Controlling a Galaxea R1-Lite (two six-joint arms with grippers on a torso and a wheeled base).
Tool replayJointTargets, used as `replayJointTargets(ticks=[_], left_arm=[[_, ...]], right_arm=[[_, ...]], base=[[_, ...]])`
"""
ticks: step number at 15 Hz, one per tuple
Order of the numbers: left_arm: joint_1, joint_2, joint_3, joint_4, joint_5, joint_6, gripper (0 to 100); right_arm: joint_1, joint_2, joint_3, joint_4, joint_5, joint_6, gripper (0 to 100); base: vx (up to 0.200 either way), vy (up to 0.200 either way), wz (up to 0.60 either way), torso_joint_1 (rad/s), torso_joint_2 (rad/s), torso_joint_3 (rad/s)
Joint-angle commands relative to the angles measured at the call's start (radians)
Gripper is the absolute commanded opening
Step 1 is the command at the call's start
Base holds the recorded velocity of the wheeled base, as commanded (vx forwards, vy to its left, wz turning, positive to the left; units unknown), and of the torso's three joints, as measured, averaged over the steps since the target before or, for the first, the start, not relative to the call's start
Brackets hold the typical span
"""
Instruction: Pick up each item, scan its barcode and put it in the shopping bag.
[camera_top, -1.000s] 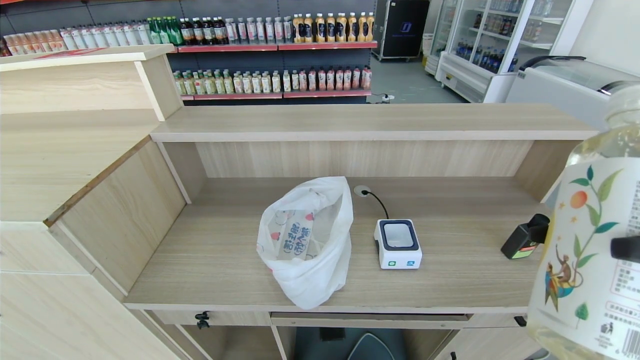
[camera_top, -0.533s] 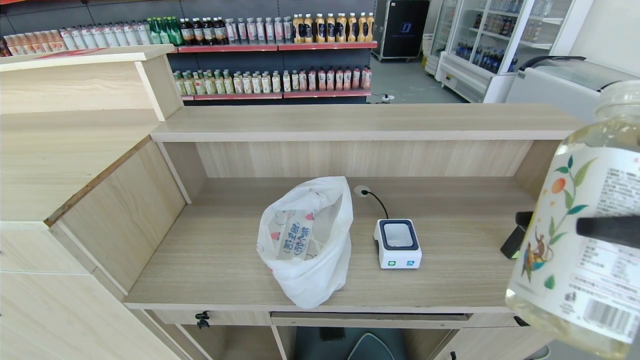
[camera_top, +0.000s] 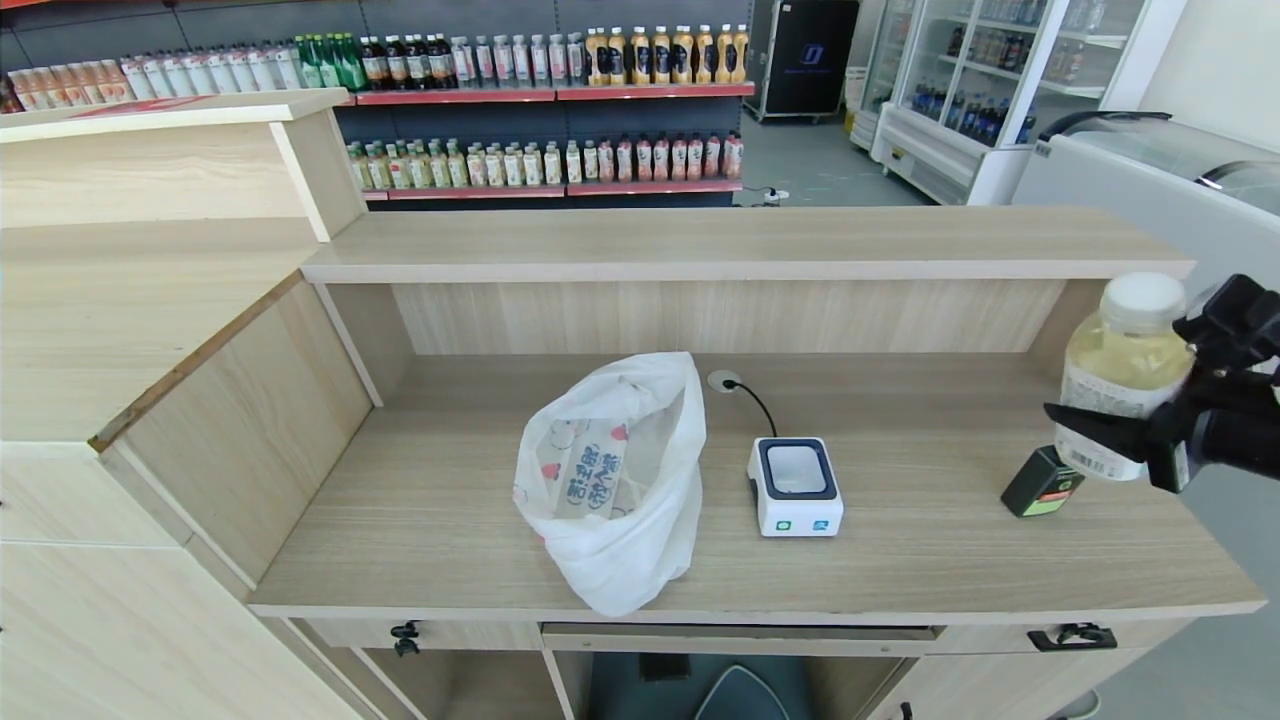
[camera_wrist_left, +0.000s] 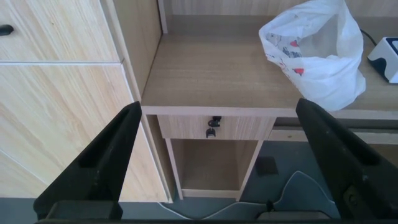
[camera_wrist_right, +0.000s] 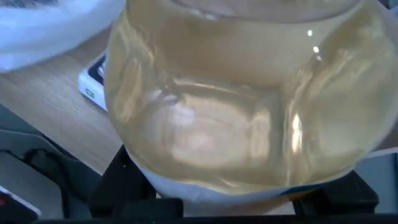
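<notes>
Here, the scene at the checkout counter (camera_top: 930, 560), read against the second before it:

- Your right gripper (camera_top: 1120, 428) clasped the bottle (camera_top: 1125, 355) around its lower label, one dark finger crossing the front of it. The bottle stood upright in the air above the counter's right end, white cap on top.
- Over the preceding second the bottle had dropped away from the head camera. It had loomed at the right edge of the head view; by this moment it sat far smaller and lower, just above a small dark container (camera_top: 1042, 483) standing on the counter.
- From the right wrist, you saw the bottle's pale liquid close up, with the scanner (camera_wrist_right: 93, 81) beyond it.
- The scanner (camera_top: 795, 487) lay well to the left of the bottle, beside the shopping bag (camera_top: 610, 490). Nothing else on the counter had shifted.
- Your left gripper (camera_wrist_left: 217, 162) hung with its fingers spread and nothing between them, low at the counter's left front, the bag (camera_wrist_left: 317, 56) ahead of it.
- Judged from this, the pick-up was done and the carry toward the scanner under way; scanning and bagging remained.
</notes>
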Motion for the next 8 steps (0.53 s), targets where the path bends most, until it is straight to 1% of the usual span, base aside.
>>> replayJointTargets(ticks=[1, 3, 4, 5, 6, 7, 8], left_arm=[[0.0, 0.0, 0.0, 0.0, 0.0, 0.0, 100], [0.0, 0.0, 0.0, 0.0, 0.0, 0.0, 100], [0.0, 0.0, 0.0, 0.0, 0.0, 0.0, 100], [0.0, 0.0, 0.0, 0.0, 0.0, 0.0, 100], [0.0, 0.0, 0.0, 0.0, 0.0, 0.0, 100], [0.0, 0.0, 0.0, 0.0, 0.0, 0.0, 100], [0.0, 0.0, 0.0, 0.0, 0.0, 0.0, 100]], right_arm=[[-0.092, 0.041, 0.019, -0.012, -0.004, -0.075, 0], [-0.099, 0.037, 0.016, -0.035, 0.007, -0.076, 0], [-0.099, 0.035, 0.018, -0.06, 0.01, -0.1, 0], [-0.098, 0.035, 0.016, -0.058, 0.039, -0.121, 0], [-0.095, 0.037, 0.022, -0.063, 0.096, -0.142, 0], [-0.095, 0.037, 0.022, -0.063, 0.096, -0.142, 0], [-0.093, 0.061, 0.022, -0.061, 0.154, -0.294, 0]], base=[[0.0, 0.0, 0.0, 0.0, 0.0, 0.0], [0.0, 0.0, 0.0, 0.0, 0.0, 0.0], [0.0, 0.0, 0.0, 0.0, 0.0, 0.0], [0.0, 0.0, 0.6, 0.002, 0.01, 0.002], [0.0, 0.0, 0.6, 0.007, 0.0, -0.007], [0.0, 0.0, 0.6, -0.002, 0.0, 0.002], [0.0, 0.0, 0.6, 0.007, 0.0, 0.007]])
